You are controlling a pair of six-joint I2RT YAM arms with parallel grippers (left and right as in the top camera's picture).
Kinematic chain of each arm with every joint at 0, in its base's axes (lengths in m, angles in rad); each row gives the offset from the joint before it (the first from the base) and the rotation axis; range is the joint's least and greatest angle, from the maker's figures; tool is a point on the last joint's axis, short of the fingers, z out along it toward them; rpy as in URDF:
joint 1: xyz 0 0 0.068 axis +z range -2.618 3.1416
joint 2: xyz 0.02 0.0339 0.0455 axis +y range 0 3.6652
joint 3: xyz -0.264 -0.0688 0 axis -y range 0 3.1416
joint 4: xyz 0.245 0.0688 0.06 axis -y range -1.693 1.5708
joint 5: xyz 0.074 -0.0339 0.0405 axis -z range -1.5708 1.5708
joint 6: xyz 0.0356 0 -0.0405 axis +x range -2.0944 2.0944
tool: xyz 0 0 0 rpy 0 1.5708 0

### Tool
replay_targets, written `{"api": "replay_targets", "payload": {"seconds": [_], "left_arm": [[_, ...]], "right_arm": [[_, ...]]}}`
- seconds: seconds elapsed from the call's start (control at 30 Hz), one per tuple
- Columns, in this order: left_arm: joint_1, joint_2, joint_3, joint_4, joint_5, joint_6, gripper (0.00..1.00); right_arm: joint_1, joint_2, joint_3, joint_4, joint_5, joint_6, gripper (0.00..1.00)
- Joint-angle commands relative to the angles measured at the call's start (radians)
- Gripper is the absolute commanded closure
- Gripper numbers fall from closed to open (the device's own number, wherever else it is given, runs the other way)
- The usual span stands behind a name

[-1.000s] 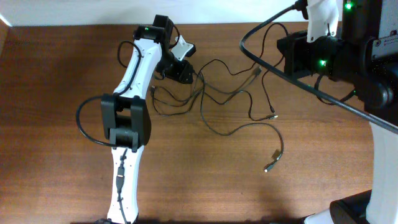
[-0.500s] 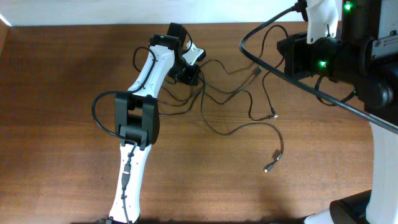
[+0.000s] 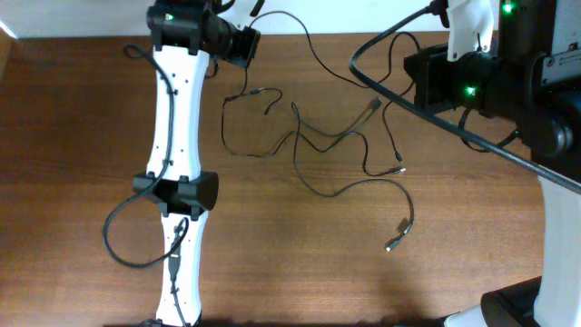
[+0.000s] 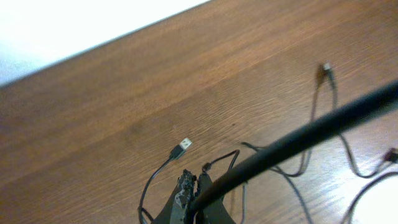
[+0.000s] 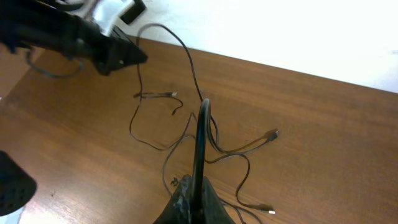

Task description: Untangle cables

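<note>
2 end effectors clenched: left end effector is gripping 1 strand of thin black plug-ended cables sprawling mid brown wooden tabletop; right end effector's load unclear. Separating; next, drawing strand free.

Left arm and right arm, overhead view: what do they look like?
The left arm has white links, black joint housings, a green light and a thin black cable loop alongside. The right arm is mostly black with green lights, a white upper link and a thick black cable.
</note>
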Motion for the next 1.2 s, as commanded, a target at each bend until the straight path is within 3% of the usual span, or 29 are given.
{"api": "replay_targets", "payload": {"seconds": [0.0, 0.07, 0.1, 0.13, 0.2, 0.27, 0.33, 0.4, 0.47, 0.57, 0.63, 0.73, 0.9, 0.93, 0.97, 1.03, 1.17], "left_arm": [[-0.001, -0.146, 0.016, 0.001, 0.045, -0.026, 1.00], [-0.001, -0.208, 0.016, 0.014, 0.005, -0.069, 1.00], [-0.001, -0.225, 0.016, 0.028, -0.095, -0.167, 1.00], [-0.001, -0.249, 0.016, 0.032, -0.372, -0.399, 1.00], [-0.004, -0.271, 0.015, 0.002, -0.747, -0.648, 1.00], [-0.027, -0.280, 0.015, -0.019, -1.007, -0.682, 1.00], [-0.054, -0.280, 0.012, -0.045, -1.110, -0.681, 1.00], [-0.068, -0.280, 0.012, -0.063, -1.100, -0.679, 1.00], [-0.072, -0.280, 0.012, -0.055, -1.008, -0.548, 1.00], [-0.072, -0.280, 0.013, -0.029, -0.468, -0.087, 1.00], [-0.072, -0.280, 0.013, -0.040, -0.212, 0.100, 1.00], [-0.072, -0.280, 0.013, -0.061, -0.064, 0.211, 1.00], [-0.071, -0.281, 0.013, -0.036, 0.032, 0.237, 1.00], [-0.069, -0.281, 0.013, 0.001, 0.032, 0.153, 1.00], [-0.064, -0.283, 0.013, 0.056, -0.019, -0.014, 1.00], [-0.053, -0.294, 0.013, 0.120, -0.111, -0.177, 1.00], [-0.044, -0.360, 0.014, 0.177, -0.118, -0.238, 1.00]], "right_arm": [[-0.007, 0.004, 0.002, 0.003, 0.008, 0.005, 0.96], [-0.007, 0.004, 0.002, 0.003, 0.008, 0.005, 0.96], [-0.007, 0.004, 0.002, 0.003, 0.008, 0.005, 0.96], [-0.007, 0.004, 0.002, 0.002, 0.008, 0.005, 0.96], [-0.007, 0.004, 0.002, -0.004, 0.008, 0.005, 0.96], [-0.007, 0.004, 0.002, -0.011, 0.008, 0.005, 0.96], [-0.007, 0.004, 0.002, -0.013, 0.008, 0.005, 0.96], [-0.007, 0.004, 0.002, -0.012, 0.008, 0.005, 0.96], [-0.007, 0.004, 0.002, -0.013, 0.007, 0.005, 0.96], [-0.007, 0.004, 0.002, -0.013, 0.005, 0.005, 0.96], [-0.007, 0.004, 0.002, -0.013, 0.005, 0.005, 0.96], [-0.007, 0.004, 0.002, -0.020, 0.005, 0.005, 0.96], [-0.007, 0.004, 0.002, -0.020, 0.004, 0.005, 0.96], [-0.007, 0.004, 0.002, -0.021, 0.001, 0.005, 0.96], [-0.007, 0.004, 0.002, -0.021, -0.009, 0.005, 0.96], [-0.007, 0.008, 0.002, -0.025, -0.056, 0.005, 0.96], [-0.008, 0.044, -0.003, -0.027, -0.068, 0.005, 0.96]]}}
